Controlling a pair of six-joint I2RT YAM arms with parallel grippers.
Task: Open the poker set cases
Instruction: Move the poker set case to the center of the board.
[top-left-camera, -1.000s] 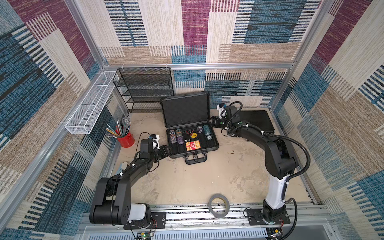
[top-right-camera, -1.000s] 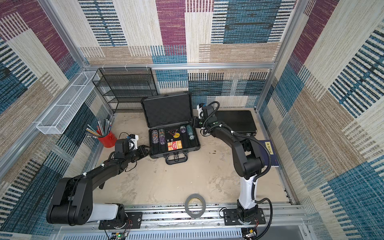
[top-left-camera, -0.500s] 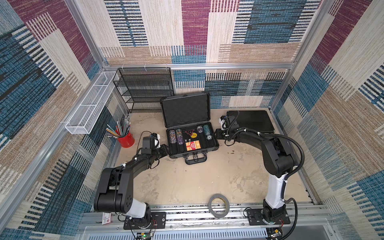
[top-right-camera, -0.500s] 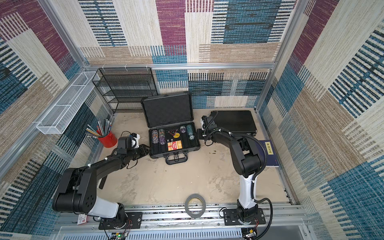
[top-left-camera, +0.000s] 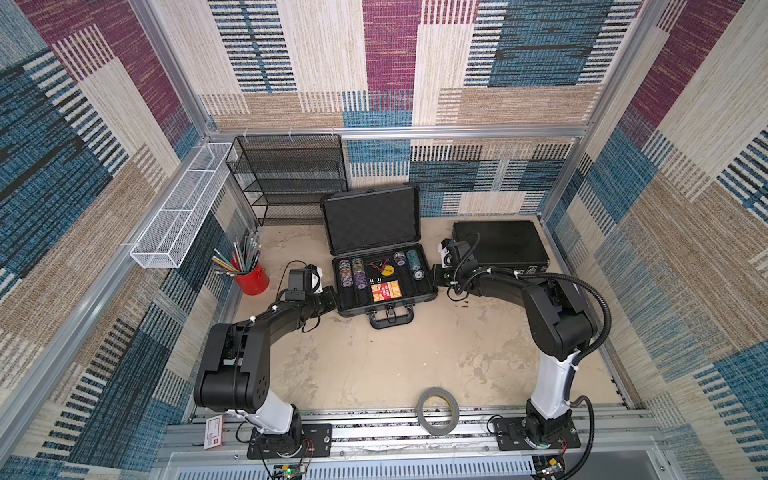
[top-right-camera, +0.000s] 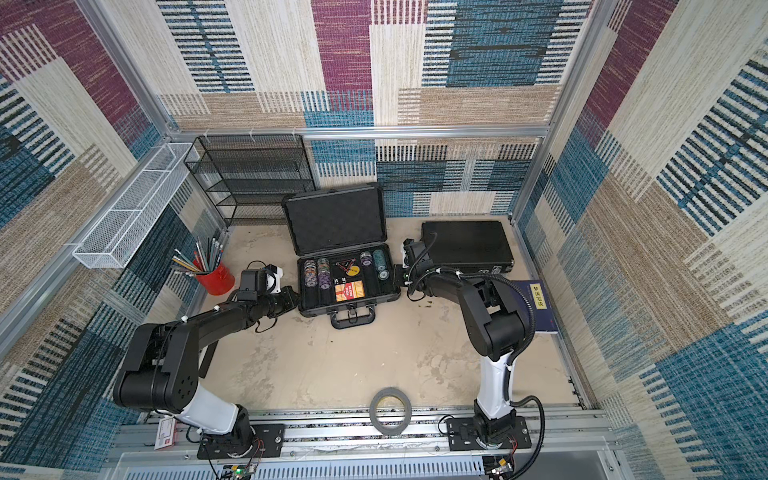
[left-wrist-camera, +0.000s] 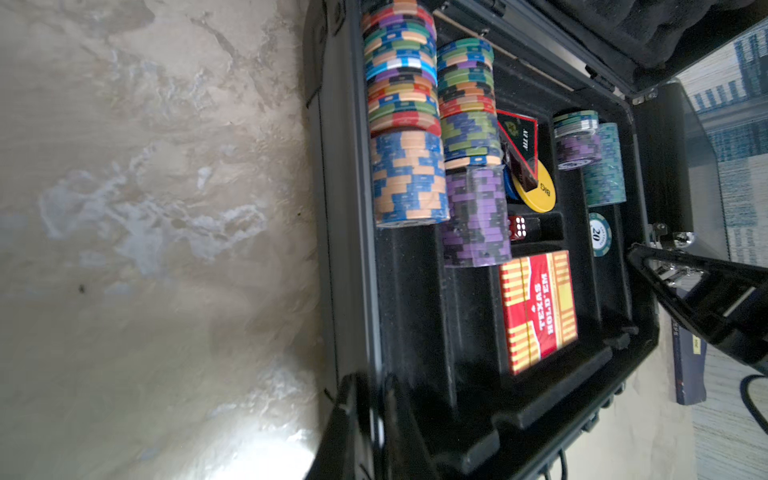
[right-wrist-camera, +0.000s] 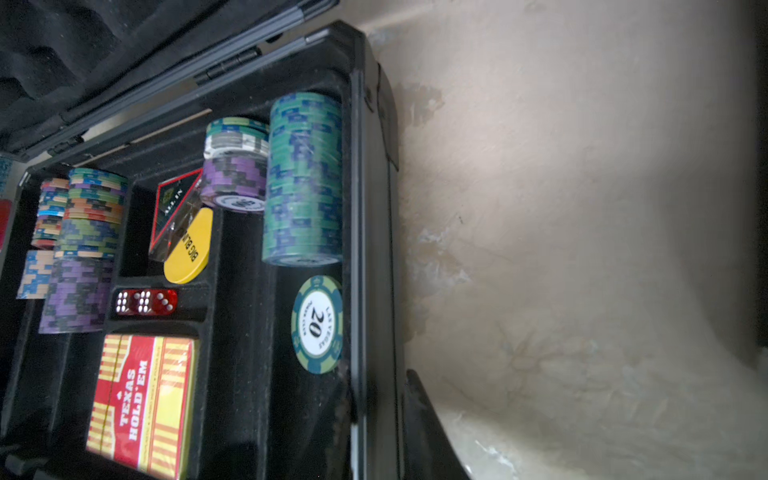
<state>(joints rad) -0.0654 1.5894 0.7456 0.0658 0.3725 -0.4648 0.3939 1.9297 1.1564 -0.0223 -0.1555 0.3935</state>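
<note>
The open case (top-left-camera: 370, 220) (top-right-camera: 336, 220) lies in the middle of the table (top-left-camera: 395, 361) toward the back. Its foam-lined lid stands upright and its black handle (top-left-camera: 390, 318) faces the front. It is a dark, hard-shelled briefcase with a black moulded tray. Rows of striped chips (left-wrist-camera: 409, 174) in blue, purple, green and orange fill the channels. Among them are a red and yellow card box (left-wrist-camera: 538, 311) (right-wrist-camera: 141, 403) printed TEXAS HOLD'EM, two red dice (right-wrist-camera: 145, 301), a yellow disc (right-wrist-camera: 189, 249) and a single green chip (right-wrist-camera: 318, 324) marked 20. The closed case (top-left-camera: 498, 245) (top-right-camera: 465, 245) is flat and black. It lies just beside the open one, at the back right, with a silver latch (left-wrist-camera: 669, 240) on its front edge. The left hand (top-left-camera: 330, 297) (left-wrist-camera: 372, 382) is at the open case's left side wall, its fingers drawn together on the rim, one outside and one inside. The right hand (top-left-camera: 436, 276) (top-right-camera: 398, 276) is at the opposite wall. One finger (right-wrist-camera: 428, 424) lies against the outside, but the other is lost in the dark, so I cannot tell whether it grips.
</note>
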